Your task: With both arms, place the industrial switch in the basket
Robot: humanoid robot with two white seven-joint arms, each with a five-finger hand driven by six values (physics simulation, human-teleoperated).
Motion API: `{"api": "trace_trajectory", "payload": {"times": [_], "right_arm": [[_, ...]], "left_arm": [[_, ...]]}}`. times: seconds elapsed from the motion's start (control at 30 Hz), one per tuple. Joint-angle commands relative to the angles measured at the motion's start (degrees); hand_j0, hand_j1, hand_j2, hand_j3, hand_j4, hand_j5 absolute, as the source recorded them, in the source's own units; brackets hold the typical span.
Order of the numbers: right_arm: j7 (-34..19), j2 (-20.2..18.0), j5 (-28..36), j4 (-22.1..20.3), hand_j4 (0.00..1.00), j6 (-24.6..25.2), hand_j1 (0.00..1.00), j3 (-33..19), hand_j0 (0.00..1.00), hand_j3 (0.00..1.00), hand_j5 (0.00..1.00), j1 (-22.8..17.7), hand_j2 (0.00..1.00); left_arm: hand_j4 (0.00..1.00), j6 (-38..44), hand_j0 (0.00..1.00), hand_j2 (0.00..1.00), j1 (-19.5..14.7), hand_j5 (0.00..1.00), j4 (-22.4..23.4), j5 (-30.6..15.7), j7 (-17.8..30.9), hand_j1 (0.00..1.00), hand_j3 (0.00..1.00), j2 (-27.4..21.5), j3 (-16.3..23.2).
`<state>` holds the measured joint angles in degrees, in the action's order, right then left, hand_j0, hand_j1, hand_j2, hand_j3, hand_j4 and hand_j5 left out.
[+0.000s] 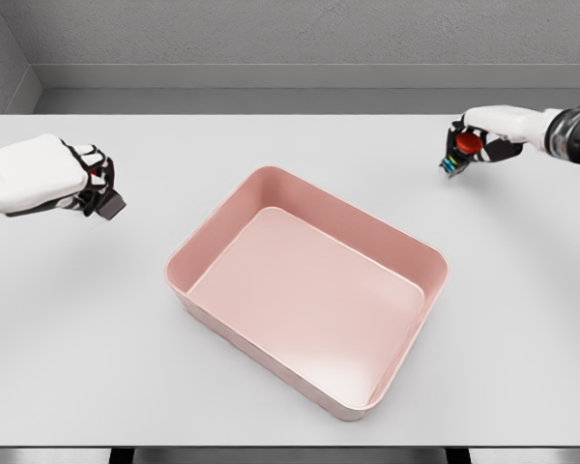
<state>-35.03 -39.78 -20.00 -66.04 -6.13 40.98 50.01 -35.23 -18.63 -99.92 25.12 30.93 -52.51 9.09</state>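
Two switches apparent, one per robot hand. Right robot hand [469, 145] at far right, fingers curled around an industrial switch [461, 150] with a red button, lifted just off the desk [290, 145]; probably held high enough to clear the wall of the basket [309, 290]. Left robot hand [87, 184] at far left, fingers closed over a dark object [111, 203], likely a second switch, mostly hidden by the palm. Pink basket open and empty at centre, turned at an angle, well apart from both hands. Nothing lying between either hand and the basket; only the raised rim to pass over. Grey back wall [290, 39] beyond the far edge of the desk.
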Motion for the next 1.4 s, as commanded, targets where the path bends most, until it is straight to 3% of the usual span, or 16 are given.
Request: {"api": "trace_trajectory", "payload": {"times": [0.0,0.1,0.23,0.4,0.57,0.77,0.97,1.23,1.3,1.33,1.37], "right_arm": [[0.0,-1.5,0.1,-2.8,0.44,0.1,0.44,-0.9,0.44,0.44,0.44,0.0,0.44],[0.0,-1.9,0.1,-3.7,0.44,0.1,0.44,-0.9,0.44,0.44,0.44,0.0,0.44],[0.0,-3.4,0.2,-9.7,0.44,0.0,0.44,-2.6,0.44,0.44,0.44,-0.5,0.44],[0.0,-3.4,0.3,-13.4,0.44,-0.5,0.44,-2.5,0.44,0.44,0.44,-0.6,0.44],[0.0,-4.3,0.3,-20.1,0.44,-0.6,0.44,-2.5,0.44,0.44,0.44,-2.0,0.44],[0.0,-5.9,0.3,-26.9,0.44,-0.6,0.44,-2.6,0.44,0.44,0.44,-4.1,0.44],[0.0,-6.8,0.3,-33.1,0.45,-0.9,0.45,-2.5,0.45,0.45,0.45,-5.9,0.45],[0.0,-6.9,0.4,-34.5,0.45,-14.3,0.45,-2.2,0.45,0.45,0.45,-7.0,0.45],[0.0,-6.9,0.4,-34.5,0.45,-18.7,0.45,-2.2,0.45,0.45,0.45,-8.2,0.45],[0.0,-6.9,0.4,-34.5,0.45,-20.8,0.45,-2.0,0.45,0.45,0.45,-8.3,0.45],[0.0,-6.8,0.4,-34.5,0.45,-21.6,0.45,-2.0,0.45,0.45,0.45,-8.8,0.45]], "left_arm": [[0.14,0.2,0.14,0.14,-0.1,0.14,-0.1,-1.4,-0.3,0.14,0.14,1.4,0.3],[0.14,0.2,0.14,0.14,-0.8,0.14,-0.4,-1.6,-0.3,0.14,0.14,2.8,0.6],[0.14,0.2,0.14,0.14,-1.8,0.14,-0.4,-2.3,-0.3,0.14,0.14,5.1,0.8],[0.14,0.2,0.14,0.14,-2.5,0.14,-0.4,-2.2,-0.3,0.14,0.14,8.2,2.7],[0.15,0.2,0.15,0.15,-3.3,0.15,-0.4,-2.2,-0.3,0.15,0.15,10.8,4.1],[0.15,0.2,0.15,0.15,-8.2,0.15,-0.5,-2.2,-0.3,0.15,0.15,13.6,10.3],[0.16,0.2,0.16,0.16,-9.8,0.16,-0.8,-2.3,-0.3,0.16,0.16,15.4,13.3],[0.17,0.2,0.17,0.17,-10.0,0.17,-0.9,-2.3,-0.1,0.17,0.17,16.3,16.6],[0.33,0.2,0.33,0.33,-10.1,0.33,-0.9,-2.0,-0.1,0.33,0.33,16.4,16.8],[0.51,0.2,0.51,0.51,-10.3,0.51,-0.9,-2.0,-0.2,0.51,0.51,16.4,17.3],[0.55,0.2,0.55,0.55,-10.5,0.55,-0.8,-1.8,-0.1,0.55,0.55,16.4,17.7]]}}
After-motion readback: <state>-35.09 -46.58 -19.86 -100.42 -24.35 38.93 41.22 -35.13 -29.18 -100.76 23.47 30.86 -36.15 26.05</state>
